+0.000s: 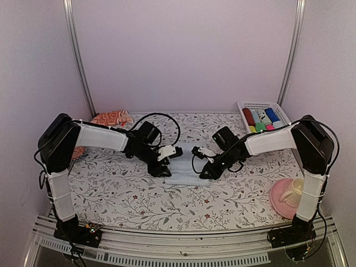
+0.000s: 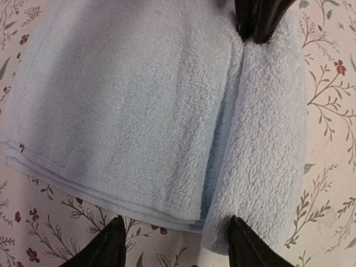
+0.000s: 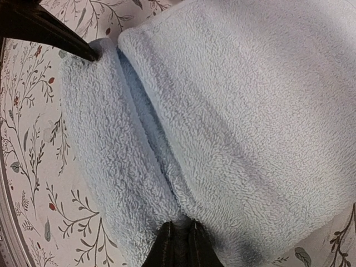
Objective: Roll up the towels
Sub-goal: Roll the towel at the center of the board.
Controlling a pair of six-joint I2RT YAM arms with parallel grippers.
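Note:
The light blue towel (image 1: 183,172) lies folded flat mid-table, with one side turned over into a thick roll (image 2: 267,139) next to the flat part (image 2: 122,105). My left gripper (image 2: 177,245) stands open at the towel's end, and its right fingertip (image 2: 245,245) touches the end of the roll. At the opposite end, my right gripper (image 3: 181,247) is shut on the light blue towel (image 3: 233,111), pinching cloth where the roll meets the flat part. The orange-red towel (image 1: 111,118) lies crumpled at the back left, behind the left arm.
A white basket (image 1: 243,105) of coloured items stands at the back right. A pink plate (image 1: 276,203) with a pale cup on it sits near the right arm's base. Side walls and metal posts close in the table.

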